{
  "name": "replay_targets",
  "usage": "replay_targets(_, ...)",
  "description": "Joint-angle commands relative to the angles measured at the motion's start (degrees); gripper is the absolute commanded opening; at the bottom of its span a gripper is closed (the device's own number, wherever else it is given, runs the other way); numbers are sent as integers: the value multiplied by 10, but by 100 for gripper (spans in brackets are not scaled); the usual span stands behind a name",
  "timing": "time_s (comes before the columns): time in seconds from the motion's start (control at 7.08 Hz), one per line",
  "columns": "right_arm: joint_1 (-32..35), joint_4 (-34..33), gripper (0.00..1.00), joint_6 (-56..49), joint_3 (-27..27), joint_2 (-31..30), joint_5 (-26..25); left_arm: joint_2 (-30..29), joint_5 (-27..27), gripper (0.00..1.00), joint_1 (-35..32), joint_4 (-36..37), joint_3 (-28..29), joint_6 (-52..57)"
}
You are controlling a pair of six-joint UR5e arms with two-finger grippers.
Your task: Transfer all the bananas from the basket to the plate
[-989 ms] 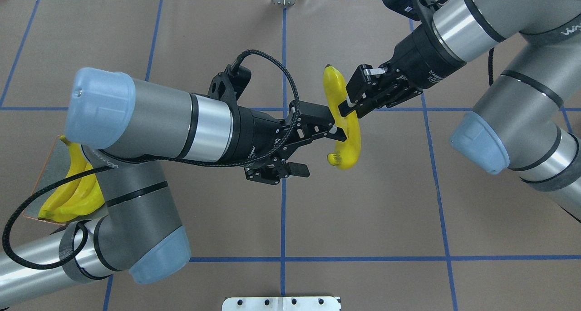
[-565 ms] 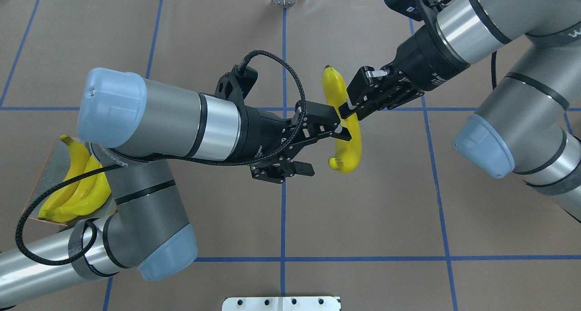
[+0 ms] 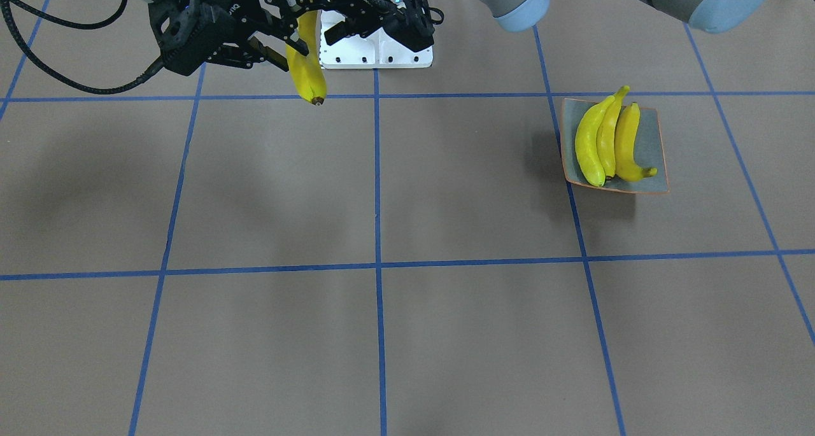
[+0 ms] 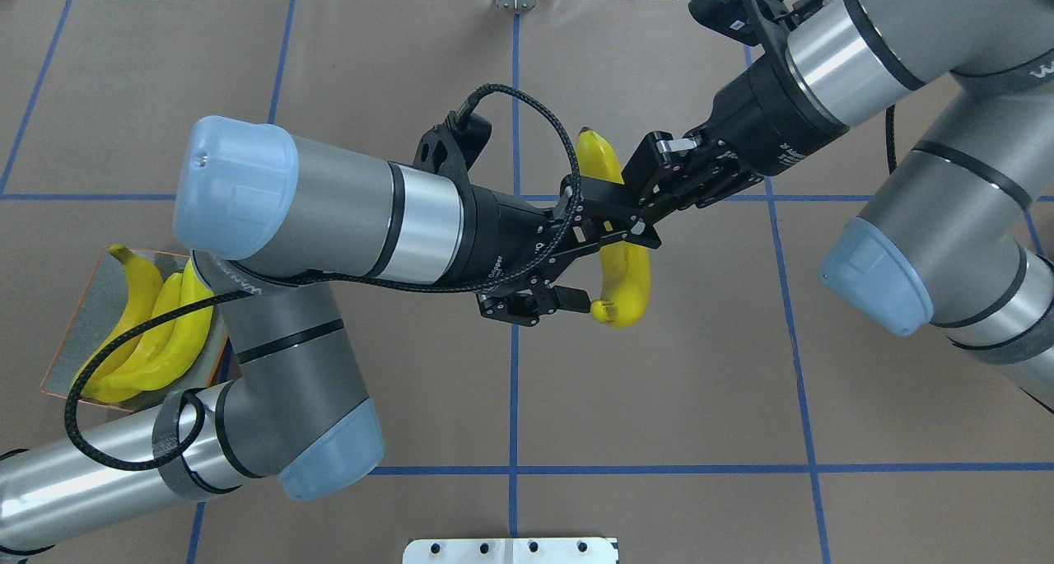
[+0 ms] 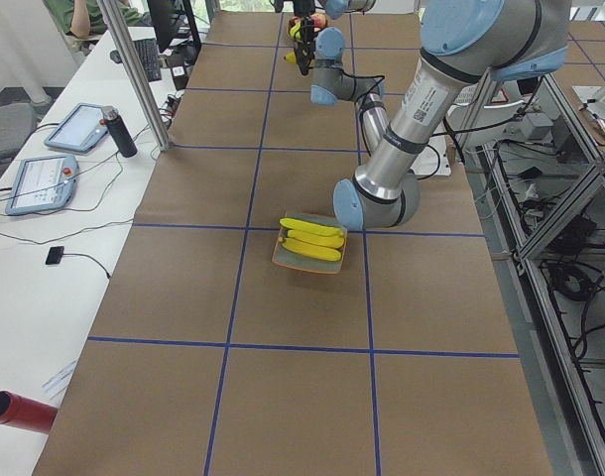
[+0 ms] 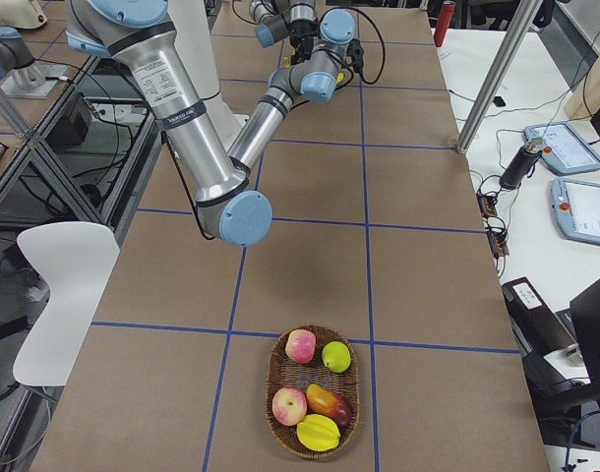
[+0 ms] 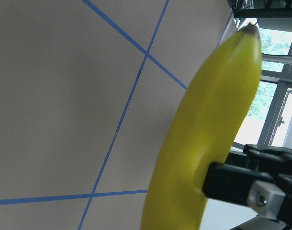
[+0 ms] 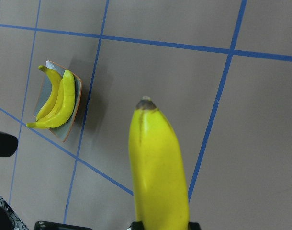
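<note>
my right gripper (image 4: pixel 641 210) clamps the banana (image 4: pixel 623 272) in mid-air; my left gripper (image 4: pixel 616 269) is spread around it, not closed. three bananas (image 4: pixel 156 342) lie on the plate (image 4: pixel 89 307).

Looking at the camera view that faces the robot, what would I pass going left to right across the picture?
Right gripper → banana it holds → white base → plate with three bananas.
</note>
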Motion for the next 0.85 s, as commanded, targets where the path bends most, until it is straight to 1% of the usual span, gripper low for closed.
replay_targets(0.0, -1, 0, 0, 0, 0, 1, 0, -3, 0, 100, 9, 0, 7, 1)
replay_targets(0.14, -1, 0, 0, 0, 0, 1, 0, -3, 0, 99, 15, 0, 8, 1)
replay_targets(0.28, -1, 0, 0, 0, 0, 1, 1, -3, 0, 94, 17, 0, 7, 1)
replay_targets(0.42, -1, 0, 0, 0, -1, 0, 1, -3, 0, 84, 20, 0, 7, 1)
replay_targets(0.57, -1, 0, 0, 0, -2, -1, 0, -3, 0, 67, 22, 0, 7, 1)
replay_targets(0.71, -1, 0, 0, 0, -2, -1, 1, -3, 0, 41, 23, 0, 6, 1)
